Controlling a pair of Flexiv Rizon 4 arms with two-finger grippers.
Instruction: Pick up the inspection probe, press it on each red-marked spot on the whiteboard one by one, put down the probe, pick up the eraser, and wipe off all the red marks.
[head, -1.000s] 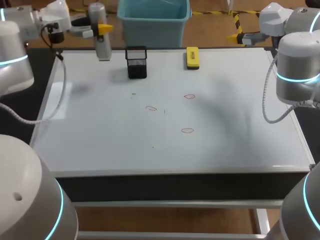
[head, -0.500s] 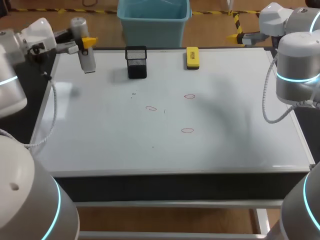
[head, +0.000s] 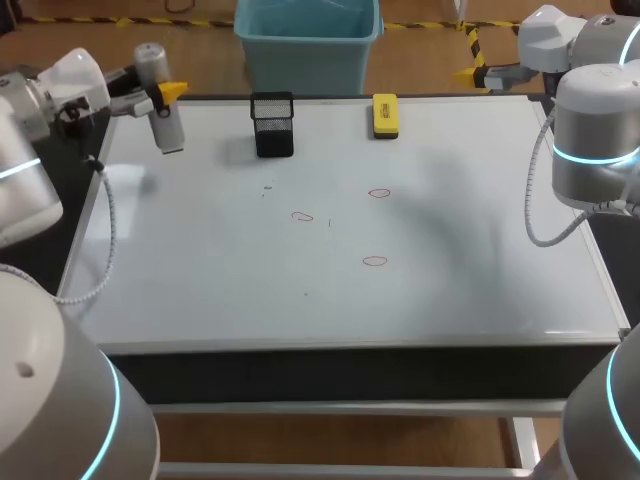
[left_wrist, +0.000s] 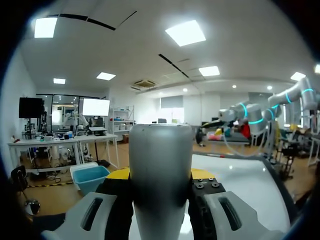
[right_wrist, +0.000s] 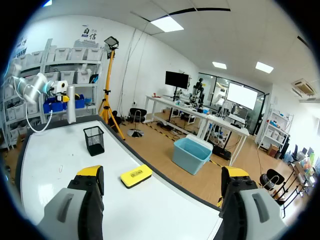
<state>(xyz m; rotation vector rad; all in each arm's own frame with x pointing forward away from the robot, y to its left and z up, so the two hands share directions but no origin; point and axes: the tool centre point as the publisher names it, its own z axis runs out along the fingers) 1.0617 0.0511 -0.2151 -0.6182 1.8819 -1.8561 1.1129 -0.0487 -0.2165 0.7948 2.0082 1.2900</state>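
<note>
My left gripper (head: 163, 96) is shut on the grey cylindrical inspection probe (head: 166, 125), which hangs slightly tilted over the whiteboard's (head: 200, 270) far left corner. In the left wrist view the probe (left_wrist: 160, 165) fills the gap between the fingers of the left gripper (left_wrist: 161, 176). Three red marks (head: 379, 193), (head: 302, 216), (head: 374, 262) lie around the board's middle. The yellow eraser (head: 385, 115) lies at the far edge, also seen in the right wrist view (right_wrist: 136, 176). My right gripper (right_wrist: 162, 185) stands wide open and empty, raised beyond the far right corner (head: 478, 72).
A black mesh holder (head: 273, 125) stands at the far edge, between the probe and the eraser; the right wrist view shows that holder (right_wrist: 94, 140) too. The right arm's white body (head: 595, 130) hangs over the board's right edge.
My left arm has carried the probe leftward from near the mesh holder to the board's far left corner, and the probe has tilted a little. The right arm has not moved.
</note>
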